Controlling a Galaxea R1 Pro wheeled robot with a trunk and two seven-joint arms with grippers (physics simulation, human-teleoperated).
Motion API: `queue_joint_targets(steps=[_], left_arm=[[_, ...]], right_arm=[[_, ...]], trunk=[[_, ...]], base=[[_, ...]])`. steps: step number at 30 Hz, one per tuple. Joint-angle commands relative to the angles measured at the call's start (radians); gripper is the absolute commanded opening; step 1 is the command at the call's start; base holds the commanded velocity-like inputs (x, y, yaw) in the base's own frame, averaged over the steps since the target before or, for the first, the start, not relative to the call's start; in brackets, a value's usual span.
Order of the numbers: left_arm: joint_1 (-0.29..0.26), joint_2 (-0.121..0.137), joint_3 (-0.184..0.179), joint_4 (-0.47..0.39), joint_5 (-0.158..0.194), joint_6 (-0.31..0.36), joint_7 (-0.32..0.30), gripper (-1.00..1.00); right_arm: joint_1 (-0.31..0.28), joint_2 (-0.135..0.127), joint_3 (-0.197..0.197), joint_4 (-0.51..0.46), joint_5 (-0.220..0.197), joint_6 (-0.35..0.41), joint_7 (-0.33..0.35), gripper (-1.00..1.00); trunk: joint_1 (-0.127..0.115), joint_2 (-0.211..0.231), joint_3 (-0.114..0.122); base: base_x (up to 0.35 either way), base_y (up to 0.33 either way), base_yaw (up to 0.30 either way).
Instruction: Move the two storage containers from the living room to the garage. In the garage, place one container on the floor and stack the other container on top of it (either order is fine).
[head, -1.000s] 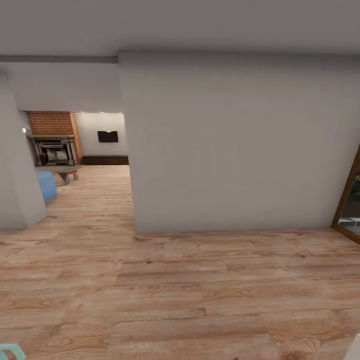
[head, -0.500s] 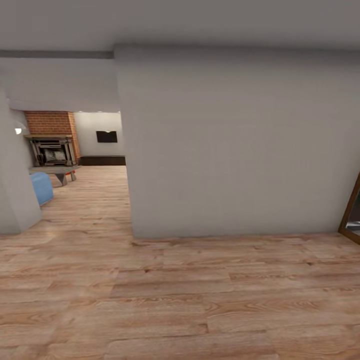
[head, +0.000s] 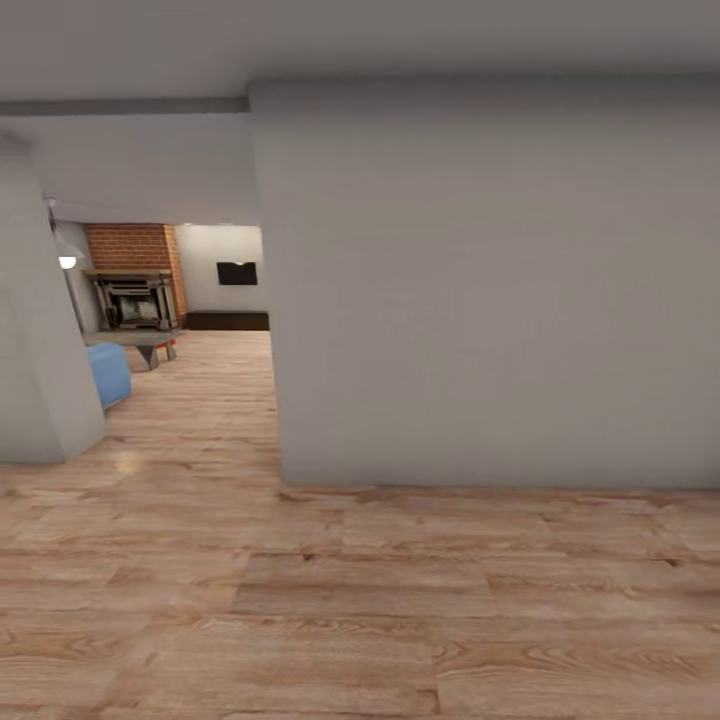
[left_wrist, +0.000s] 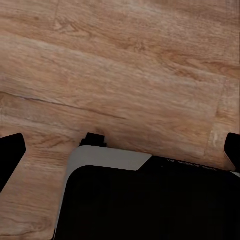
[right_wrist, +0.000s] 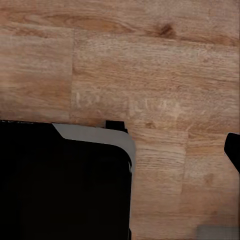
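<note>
A broad pale grey wall (head: 490, 290) stands straight ahead in the head view and serves as the landmark here. Light wood plank flooring (head: 360, 600) runs from the foot of that wall toward the camera. To the left of the wall an opening leads into the living room (head: 190, 330), which lies well beyond the wall. In that room a red brick fireplace (head: 135, 280) stands at the far left, and a black TV (head: 238, 273) hangs on the back wall just beside the landmark wall's left edge. Near the fireplace sits a low grey tabletop (head: 140, 342), with a small red spot at its right end that might be part of a storage container, though it is too small to tell. A blue rounded seat (head: 108, 373) sits nearer, partly hidden behind a second grey wall corner (head: 40, 340) left of the opening.

In the left wrist view the left tool (left_wrist: 120, 150) hangs over the planks, with dark fingertips (left_wrist: 10, 152) at the two opposite edges of the picture, spread wide and holding nothing; the robot's black and grey base (left_wrist: 150, 200) lies beneath. In the right wrist view one dark fingertip (right_wrist: 233, 150) of the right tool shows at the edge above the planks; whether it is released or clenched I cannot tell.
</note>
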Motion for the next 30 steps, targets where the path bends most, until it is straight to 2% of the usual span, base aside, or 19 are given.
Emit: queue_joint_targets(steps=[1, 30], left_arm=[[-0.001, 0.0, 0.002, 0.001, 0.004, -0.003, 0.002, 1.0], [-0.001, -0.001, 0.002, 0.001, 0.004, -0.003, 0.002, 1.0]], right_arm=[[-0.001, 0.0, 0.009, 0.003, -0.009, -0.006, -0.001, 1.0], [-0.001, 0.0, 0.008, 0.003, -0.009, -0.006, -0.001, 1.0]], trunk=[[0.001, -0.001, -0.002], [0.001, -0.001, -0.002]], base=[[0.323, 0.0, 0.273], [0.322, 0.0, 0.274]])
